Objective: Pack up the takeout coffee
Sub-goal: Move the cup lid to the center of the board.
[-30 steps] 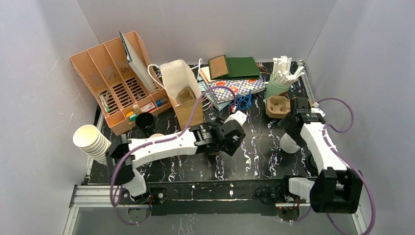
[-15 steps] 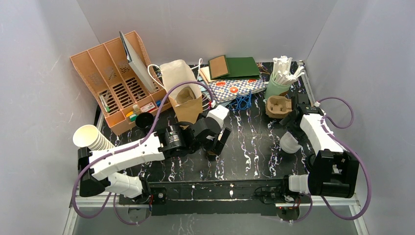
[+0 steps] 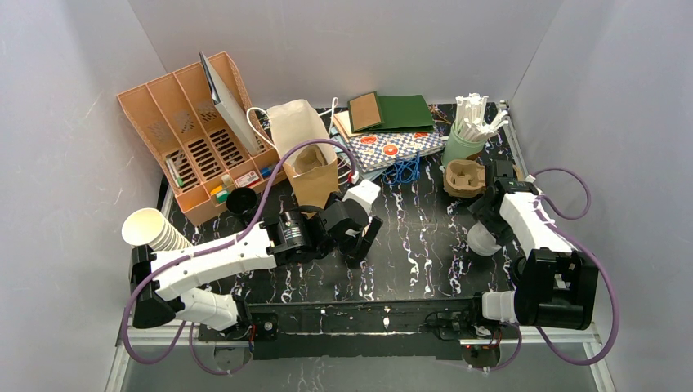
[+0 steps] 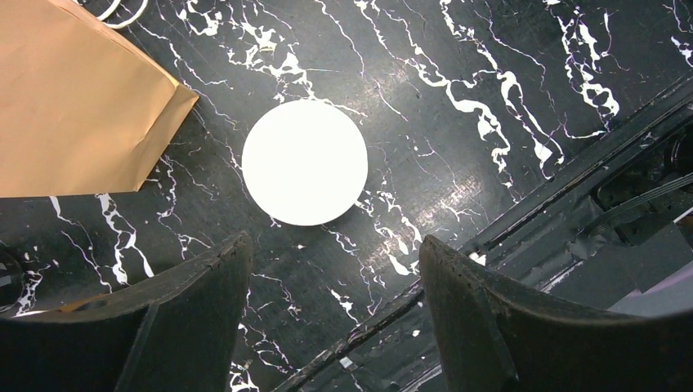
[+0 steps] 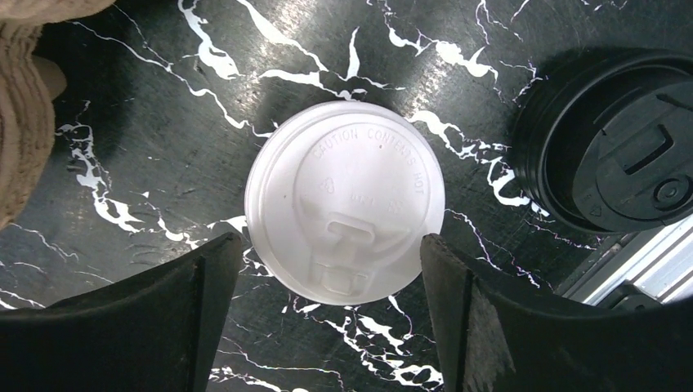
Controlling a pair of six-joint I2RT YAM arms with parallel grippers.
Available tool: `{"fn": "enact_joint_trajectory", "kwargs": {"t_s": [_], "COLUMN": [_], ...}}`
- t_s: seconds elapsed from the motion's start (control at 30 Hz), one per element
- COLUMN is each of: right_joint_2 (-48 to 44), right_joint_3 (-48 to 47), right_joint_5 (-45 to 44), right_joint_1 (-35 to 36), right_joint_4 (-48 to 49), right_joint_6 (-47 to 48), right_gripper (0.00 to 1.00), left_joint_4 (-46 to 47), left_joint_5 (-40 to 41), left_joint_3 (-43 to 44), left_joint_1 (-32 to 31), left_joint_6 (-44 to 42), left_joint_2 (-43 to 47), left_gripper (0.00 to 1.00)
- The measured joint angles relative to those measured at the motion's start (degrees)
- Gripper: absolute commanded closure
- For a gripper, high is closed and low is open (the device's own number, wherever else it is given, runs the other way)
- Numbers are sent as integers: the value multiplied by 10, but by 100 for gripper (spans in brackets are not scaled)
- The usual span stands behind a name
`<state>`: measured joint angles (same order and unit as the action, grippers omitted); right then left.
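Note:
A white round disc (image 4: 305,162), the flat top of a lid or cup, lies on the black marbled table just ahead of my open, empty left gripper (image 4: 335,247); in the top view the left gripper (image 3: 359,243) hides it. A white sip lid (image 5: 346,212), marked "caution contents hot", sits just ahead of and partly between the fingers of my open, empty right gripper (image 5: 331,245). It shows as a white lidded cup (image 3: 482,238) in the top view, below the right gripper (image 3: 484,214). No tan cup wall shows.
An open brown paper bag (image 3: 306,155) stands behind the left gripper; its side shows in the left wrist view (image 4: 73,106). A cardboard cup carrier (image 3: 463,178), a black lid (image 5: 629,155), a black cup (image 3: 241,200), a cream cup stack (image 3: 151,233), an orange organiser (image 3: 192,131) and a straw holder (image 3: 466,135) are around.
My left arm has drawn back to the left, its gripper now in front of the paper bag. My right gripper has come down slightly. Both stay open.

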<state>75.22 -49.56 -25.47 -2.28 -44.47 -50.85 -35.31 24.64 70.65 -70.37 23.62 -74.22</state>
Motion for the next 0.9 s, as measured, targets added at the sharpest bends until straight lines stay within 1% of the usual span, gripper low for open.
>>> {"fn": "enact_joint_trajectory", "kwargs": {"t_s": [0.17,0.27,0.53,0.7,0.9], "right_joint_2": [0,-1,-12,-17,5], "right_joint_3": [5,5,-7,-9,-9], "right_joint_5": [-1,0,23,64,72], "right_joint_1": [0,0,0,0,0], "right_joint_4": [-1,-1,-17,-17,-19], "right_joint_6": [-5,-7,-8,-2,1], "right_gripper": [22,29,34,33,33], "left_joint_4": [-2,-5,-8,-7,-7], "left_joint_5": [1,2,5,5,5], "left_joint_3": [0,0,0,-2,-8], "left_joint_1": [0,0,0,0,0], "left_joint_6": [0,0,-1,-1,-1], "left_joint_2": [0,0,1,1,1], "left_gripper": [28,28,28,28,28]}}
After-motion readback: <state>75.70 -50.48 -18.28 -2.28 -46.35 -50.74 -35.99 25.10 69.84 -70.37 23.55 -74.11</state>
